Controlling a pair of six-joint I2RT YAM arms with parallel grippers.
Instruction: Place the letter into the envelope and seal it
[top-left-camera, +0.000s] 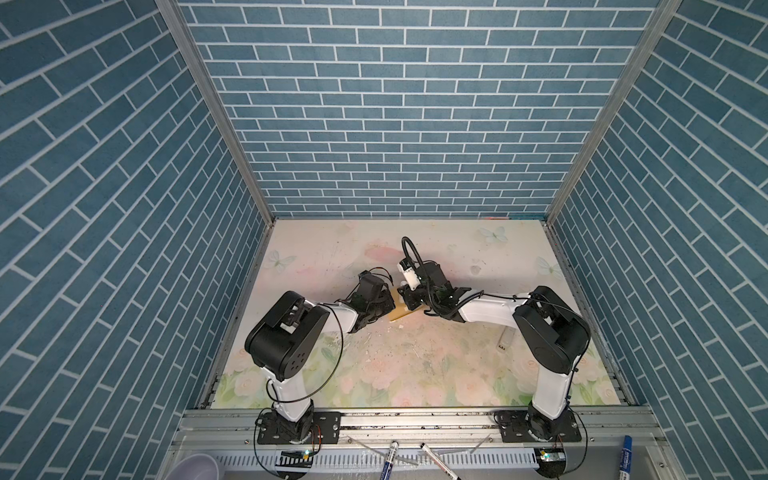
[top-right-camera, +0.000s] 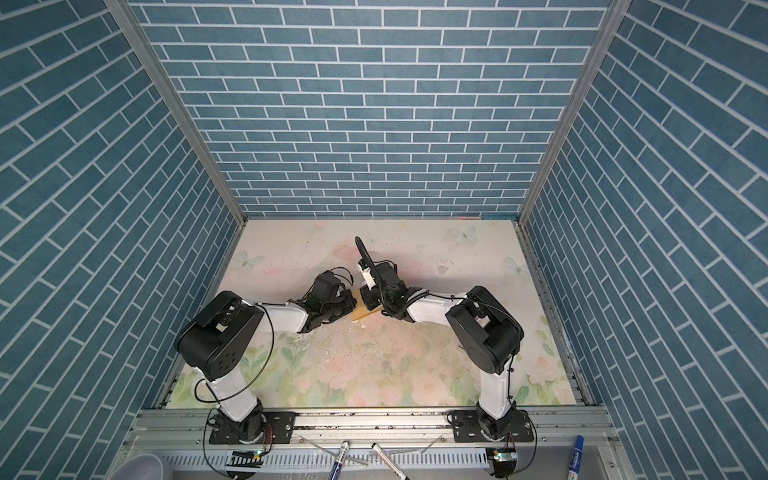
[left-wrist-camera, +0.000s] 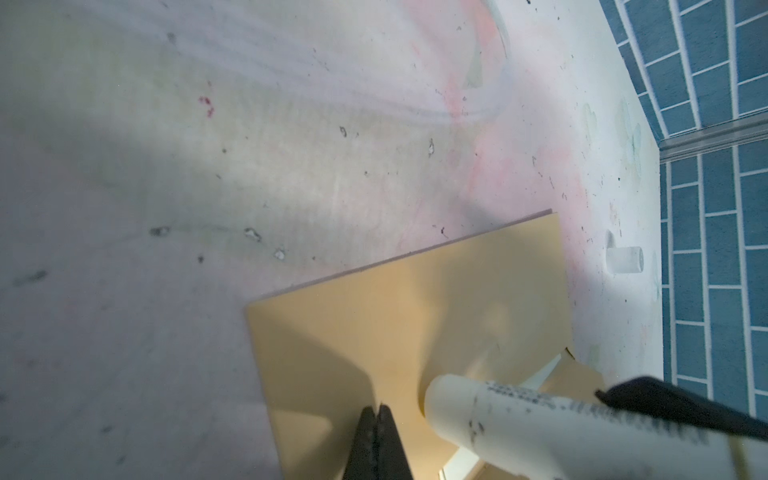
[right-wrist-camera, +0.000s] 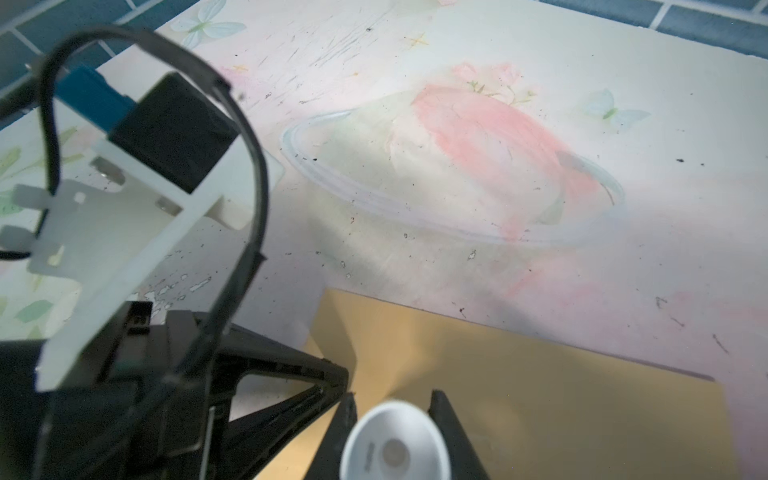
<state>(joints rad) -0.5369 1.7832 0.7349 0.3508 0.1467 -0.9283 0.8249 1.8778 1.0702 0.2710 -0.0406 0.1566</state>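
- Left tool (left-wrist-camera: 376, 411), lower middle of the left wrist frame: tips together, holding nothing, set against the face of the envelope (left-wrist-camera: 415, 316). I judge it pins the paper to the table (left-wrist-camera: 208, 166).
- Right tool (right-wrist-camera: 394, 397), bottom of the right wrist frame: clamped on a white glue stick (right-wrist-camera: 395, 449). In the left wrist frame the stick enters from the lower right, its end just over the envelope.
- The envelope lies flat between the tools at the centre of both top views (top-left-camera: 401, 312) (top-right-camera: 362, 312). It is mostly under the arms, and its visible edge slants up to the right.
- The flap (left-wrist-camera: 582, 374), lower right, sits beside the stick, so the right arm is nearer.
- A pale strip (left-wrist-camera: 544, 372) there may be the letter; I cannot tell.
- Farther right, a small white cap (left-wrist-camera: 623, 259) lies well apart.
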